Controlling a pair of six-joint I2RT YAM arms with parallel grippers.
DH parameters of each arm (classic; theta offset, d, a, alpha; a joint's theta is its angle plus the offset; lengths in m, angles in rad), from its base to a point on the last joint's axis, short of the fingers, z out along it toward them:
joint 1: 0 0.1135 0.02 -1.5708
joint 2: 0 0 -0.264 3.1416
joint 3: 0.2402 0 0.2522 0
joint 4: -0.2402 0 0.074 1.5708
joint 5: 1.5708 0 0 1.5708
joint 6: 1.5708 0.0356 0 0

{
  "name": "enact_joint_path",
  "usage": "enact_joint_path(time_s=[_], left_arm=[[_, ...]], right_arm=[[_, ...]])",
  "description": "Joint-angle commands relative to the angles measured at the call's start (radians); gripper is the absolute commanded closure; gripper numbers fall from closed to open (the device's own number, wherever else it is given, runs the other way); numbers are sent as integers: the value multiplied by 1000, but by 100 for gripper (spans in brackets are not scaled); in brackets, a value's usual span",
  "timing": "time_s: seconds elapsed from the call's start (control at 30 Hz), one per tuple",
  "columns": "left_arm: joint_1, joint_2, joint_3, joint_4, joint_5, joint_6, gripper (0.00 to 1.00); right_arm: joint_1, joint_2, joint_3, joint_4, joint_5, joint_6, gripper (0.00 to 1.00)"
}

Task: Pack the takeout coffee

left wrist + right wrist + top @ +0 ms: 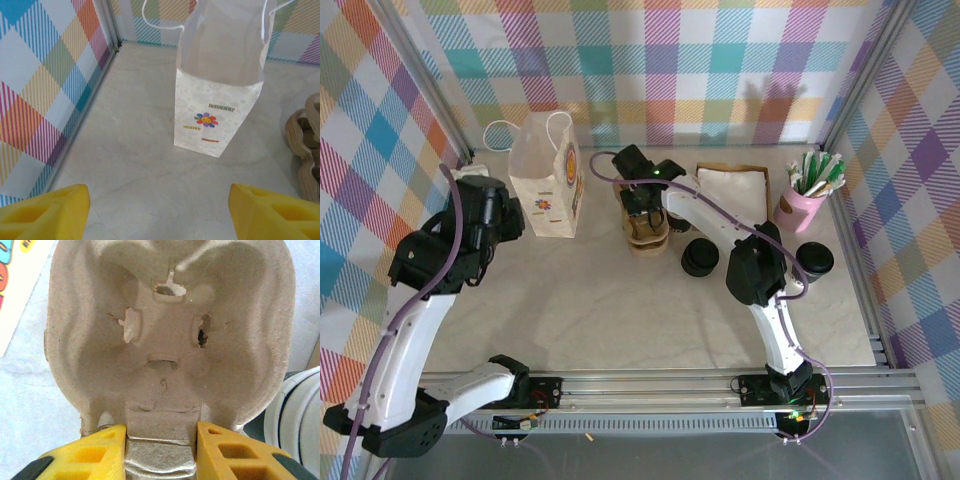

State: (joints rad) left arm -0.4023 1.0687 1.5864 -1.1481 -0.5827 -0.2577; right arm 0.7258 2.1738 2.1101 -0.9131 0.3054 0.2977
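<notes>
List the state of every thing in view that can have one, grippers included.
paper bag: upright, mouth open.
cup carrier: gripped at its middle, no cups in it.
right gripper: shut on the cup carrier.
left gripper: open, empty, facing the paper bag.
takeout coffee: upright, lid on, not yet packed.
pink cup: upright, stuffed with sticks.
</notes>
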Motion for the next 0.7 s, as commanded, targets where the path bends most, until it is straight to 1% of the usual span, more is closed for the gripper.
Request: enact_joint_path(time_s=[0.0, 0.13, 0.23, 0.37, 0.5, 0.57, 0.67], left_arm=[[35, 58, 73, 14, 3, 52, 27], [105, 148, 150, 39, 100, 82, 28], [166, 223, 203, 69, 193, 86, 29], [249, 335, 288, 101, 325, 71, 33], [308, 453, 385, 104, 416, 62, 42], [330, 508, 426, 102, 450, 64, 44], [365, 600, 489, 91, 481, 75, 45]], right_arm=[[1, -102, -24, 19, -42, -9, 65], [1, -159, -70, 27, -68, -9, 65], [1, -193, -90, 20, -78, -15, 65], [1, -234, -90, -24, -105, -25, 65], [1, -265, -80, -66, -136, -25, 65], [1, -275, -76, -73, -153, -26, 65], [1, -278, -64, -85, -167, -28, 65]])
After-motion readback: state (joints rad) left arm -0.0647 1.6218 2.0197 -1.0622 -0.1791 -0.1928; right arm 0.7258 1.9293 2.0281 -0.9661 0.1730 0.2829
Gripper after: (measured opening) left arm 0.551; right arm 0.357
